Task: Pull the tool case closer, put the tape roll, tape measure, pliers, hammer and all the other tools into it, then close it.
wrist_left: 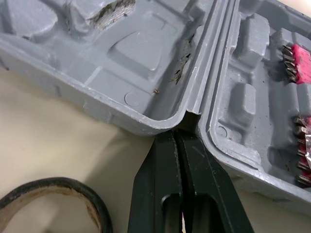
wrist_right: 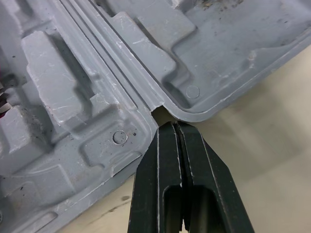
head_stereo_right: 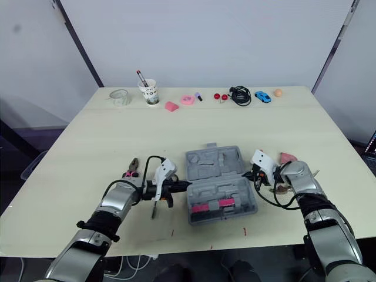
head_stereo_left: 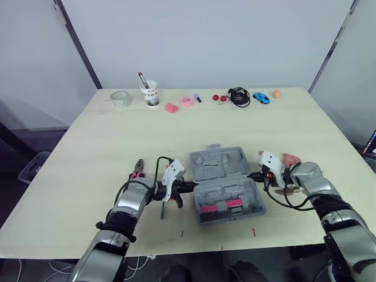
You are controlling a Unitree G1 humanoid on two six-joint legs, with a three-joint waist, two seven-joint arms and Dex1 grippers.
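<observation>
Both arms reach forward low over the surface [head_stereo_left: 282,129], forearms angled inward toward the open tool case [head_stereo_left: 226,185], which sits in the middle near the front edge. The left end effector [head_stereo_left: 190,186] and right end effector [head_stereo_left: 252,175] are both pinched closed on nothing, with their tips at the case's hinge notches, one on each side. The pliers [head_stereo_left: 137,169] are lying just left of the left one.

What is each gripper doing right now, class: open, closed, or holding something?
Left gripper: jaws closed, holding nothing, tips at the tool case hinge notch.
Right gripper: jaws closed, holding nothing, tips at the opposite hinge notch.
</observation>
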